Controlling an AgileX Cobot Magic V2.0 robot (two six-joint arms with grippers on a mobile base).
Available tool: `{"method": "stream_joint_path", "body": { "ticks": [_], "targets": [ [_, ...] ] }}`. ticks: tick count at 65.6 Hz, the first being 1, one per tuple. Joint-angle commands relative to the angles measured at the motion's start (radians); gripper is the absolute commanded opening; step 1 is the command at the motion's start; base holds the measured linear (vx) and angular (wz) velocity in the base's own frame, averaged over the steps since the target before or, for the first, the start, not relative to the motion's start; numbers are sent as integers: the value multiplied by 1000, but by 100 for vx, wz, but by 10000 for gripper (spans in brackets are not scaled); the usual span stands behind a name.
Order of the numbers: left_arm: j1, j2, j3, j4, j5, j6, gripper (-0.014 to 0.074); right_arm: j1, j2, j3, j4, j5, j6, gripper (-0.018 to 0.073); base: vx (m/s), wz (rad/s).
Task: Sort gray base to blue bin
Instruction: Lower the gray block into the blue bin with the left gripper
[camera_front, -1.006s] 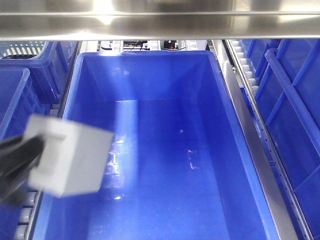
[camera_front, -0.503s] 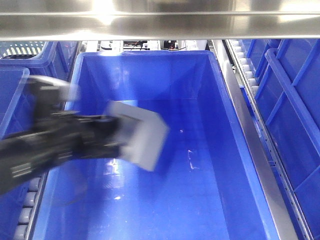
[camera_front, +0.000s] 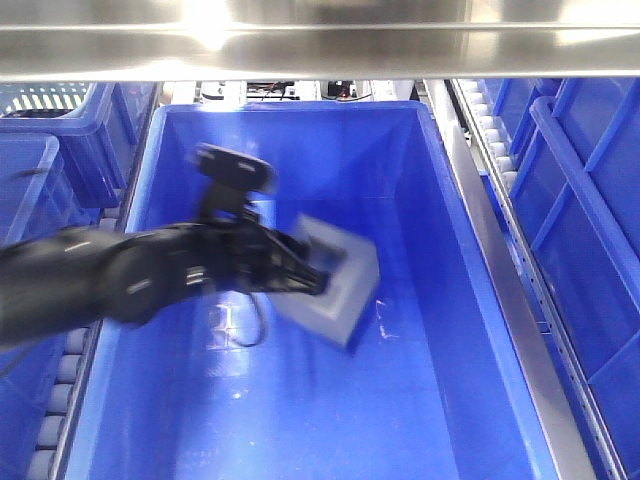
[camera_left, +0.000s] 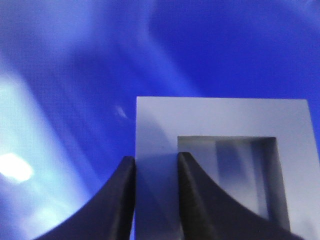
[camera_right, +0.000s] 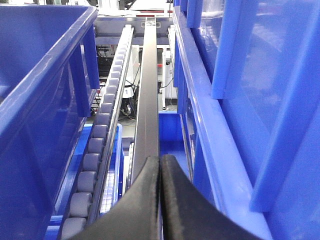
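Your left claw (camera_left: 154, 200) grips the gray base (camera_front: 335, 280) by one wall, tilted above the blue bin (camera_front: 440, 180) floor; right claw (camera_right: 160, 200) is clenched empty.

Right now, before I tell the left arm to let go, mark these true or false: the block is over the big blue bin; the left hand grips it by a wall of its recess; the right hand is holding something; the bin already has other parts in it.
1. The gray base is over the inside of the blue bin. True.
2. The left hand grips the gray base by a wall beside its recess. True.
3. The right hand is holding something. False: it is shut on nothing, pointing along a roller track.
4. The blue bin already holds other parts. False: the visible floor is bare.
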Motion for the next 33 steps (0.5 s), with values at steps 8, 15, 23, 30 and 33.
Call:
{"method": "stream_joint_path", "body": {
  "ticks": [8, 15, 23, 30, 33],
  "targets": [
    [2, 29, -80, 12, -22, -4, 34, -5, -12, 14, -6, -75, -5, -9, 0, 0],
    [5, 46, -80, 13, -15, -4, 40, -5, -12, 14, -6, -75, -5, -9, 0, 0],
    [5, 63, -89, 76, 17, -4, 64, -5, -12, 14, -6, -75, -5, -9, 0, 0],
    [5, 66, -89, 119, 43, -4, 120, -5, -12, 14, -6, -75, -5, -9, 0, 0],
    [5, 66, -89, 119, 52, -4, 150, -5, -12, 14, -6, -75, -5, -9, 0, 0]
  ]
}}
